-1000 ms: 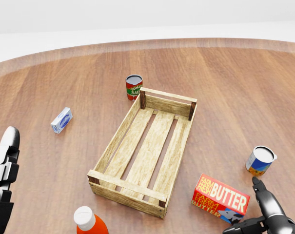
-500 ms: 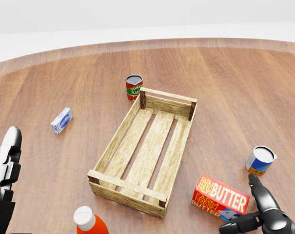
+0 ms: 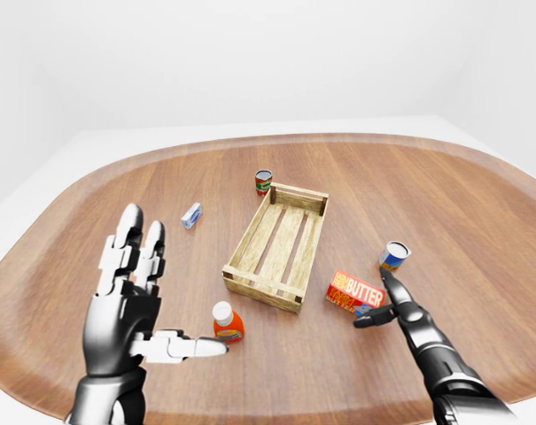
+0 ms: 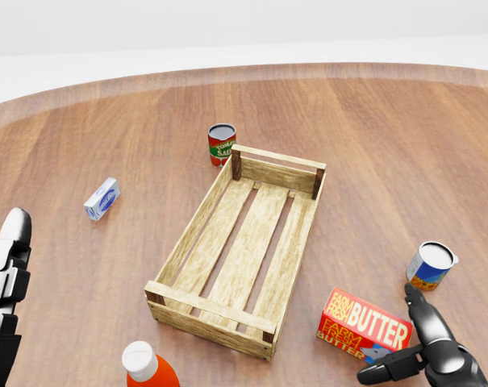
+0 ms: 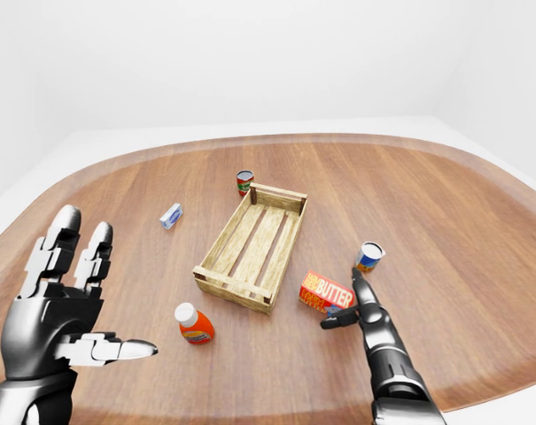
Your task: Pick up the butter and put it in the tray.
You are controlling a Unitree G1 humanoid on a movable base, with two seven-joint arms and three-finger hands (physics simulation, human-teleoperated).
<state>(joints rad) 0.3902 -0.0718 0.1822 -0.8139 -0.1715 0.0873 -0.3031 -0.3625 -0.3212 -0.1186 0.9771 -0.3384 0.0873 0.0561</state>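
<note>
The butter is a red box lying flat on the wooden table, just right of the tray's near end in the head view. The tray is an empty slatted wooden crate in the middle. My right hand is open at the box's right end: its forefinger stretches along that end and its thumb lies under the lower right corner. I cannot tell if they touch the box. My left hand is raised at the left with fingers spread, holding nothing.
A red tomato can stands just past the tray's far end. A blue and white can is close to the right of my right forefinger. An orange bottle with a white cap stands below the tray, and a small blue carton lies at the left.
My right hand has crept up and to the left, bringing its thumb under the butter box's corner. The left hand has shifted slightly left at the left edge. The objects have not moved.
</note>
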